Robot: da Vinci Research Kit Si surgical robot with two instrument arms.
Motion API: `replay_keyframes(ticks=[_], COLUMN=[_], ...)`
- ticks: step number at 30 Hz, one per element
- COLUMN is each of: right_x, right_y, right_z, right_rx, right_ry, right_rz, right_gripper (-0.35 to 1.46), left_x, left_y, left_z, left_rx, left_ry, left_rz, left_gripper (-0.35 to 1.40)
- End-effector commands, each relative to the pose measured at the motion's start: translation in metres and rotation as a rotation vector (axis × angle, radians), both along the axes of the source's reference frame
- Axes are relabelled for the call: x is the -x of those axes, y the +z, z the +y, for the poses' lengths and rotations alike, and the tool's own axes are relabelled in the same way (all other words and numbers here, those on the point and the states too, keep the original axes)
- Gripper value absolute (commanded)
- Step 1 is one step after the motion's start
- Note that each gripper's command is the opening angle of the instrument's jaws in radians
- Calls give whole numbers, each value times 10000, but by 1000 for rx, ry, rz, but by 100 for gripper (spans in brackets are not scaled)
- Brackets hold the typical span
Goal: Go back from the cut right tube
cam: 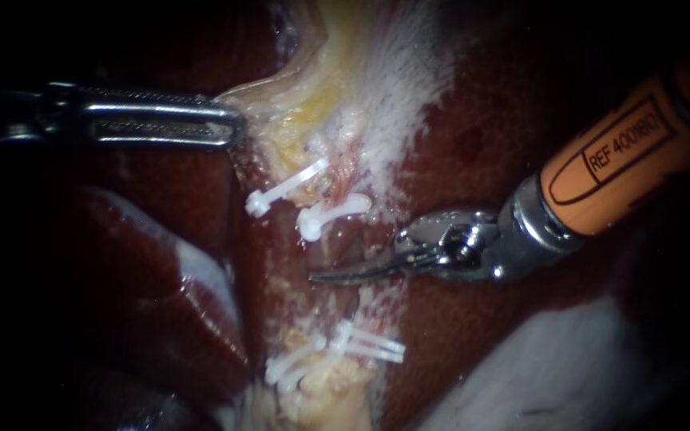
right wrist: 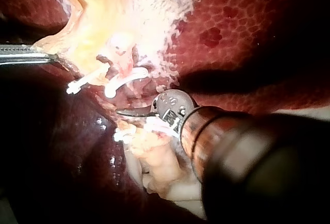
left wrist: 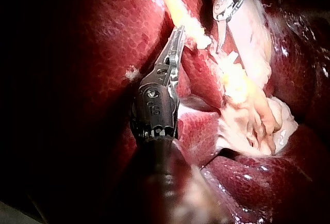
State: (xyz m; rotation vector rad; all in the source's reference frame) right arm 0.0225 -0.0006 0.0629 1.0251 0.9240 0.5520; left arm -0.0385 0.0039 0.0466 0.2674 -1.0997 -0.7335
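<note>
Orange shaft of right instrument (cam: 329,275) sits nearest the endoscope, coming in from the right. Its slim curved blades lie together and hold nothing. Their tip is in the gap between the upper clip (cam: 333,211) and the lower clips (cam: 373,345).

Right tube (cam: 335,191): judged cut. No strand shows across the gap, only dark ground. The upper stump sits at the upper clip and the lower stump above the lower clips. A neighbouring tube to the left carries its own clips (cam: 285,187).

Left instrument (cam: 229,124): jaws appear pinched on the edge of the pale flap (cam: 305,120), which is drawn to a point at their tip. Dark red liver (cam: 473,144) lies to both sides.

Step in hand: the withdrawal, not yet done, since the blade tip is between the stumps.

Next move, as I judge it:
- Draw the right instrument back along its own shaft line, towards the right and away from the tissue.
- Keep the blades closed so that they snag neither clip nor stump.
- Hold the left grip steady so that the flap does not swing into the path.

View notes:
- Endoscope view shows both clip sets and the open gap between them.
- Right wrist view brings the blade tip up close, just under the upper clips. Its own shaft hides most of the lower stump.
- Left wrist view shows the left jaws edge-on, thin and together at the yellow flap. The right tip points down just beside the pale tissue. Clips cannot be made out there.
</note>
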Motion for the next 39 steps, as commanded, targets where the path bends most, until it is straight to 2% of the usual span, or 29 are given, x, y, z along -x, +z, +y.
replay_keyframes(ticks=[1,6,9,15,19,21,25,29,34,39], right_x=[1,1,1,2,6,7,15,27,44,61], right_y=[1,3,3,3,4,6,8,9,11,10], right_z=[0,1,2,2,3,4,7,11,21,38], right_rx=[10,40,52,68,102,146,223,299,405,503], right_ry=[0,7,35,31,29,25,19,13,-18,-9], right_rz=[2,14,4,12,25,43,76,90,112,114], right_gripper=[29,54,57,64,79,94,111,120,126,138], left_x=[0,0,0,0,-1,-2,-3,-5,-8,-9], left_y=[0,1,1,1,1,1,1,1,3,2], left_z=[0,0,0,0,-1,-1,-1,-1,-1,-1], left_rx=[0,0,0,0,0,0,0,0,1,1], left_ry=[0,0,0,0,1,1,2,3,4,4], left_rz=[0,0,0,0,0,0,-1,-1,-2,-2], left_gripper=[-35,-35,-35,-35,-35,-35,-35,-35,-35,-35])
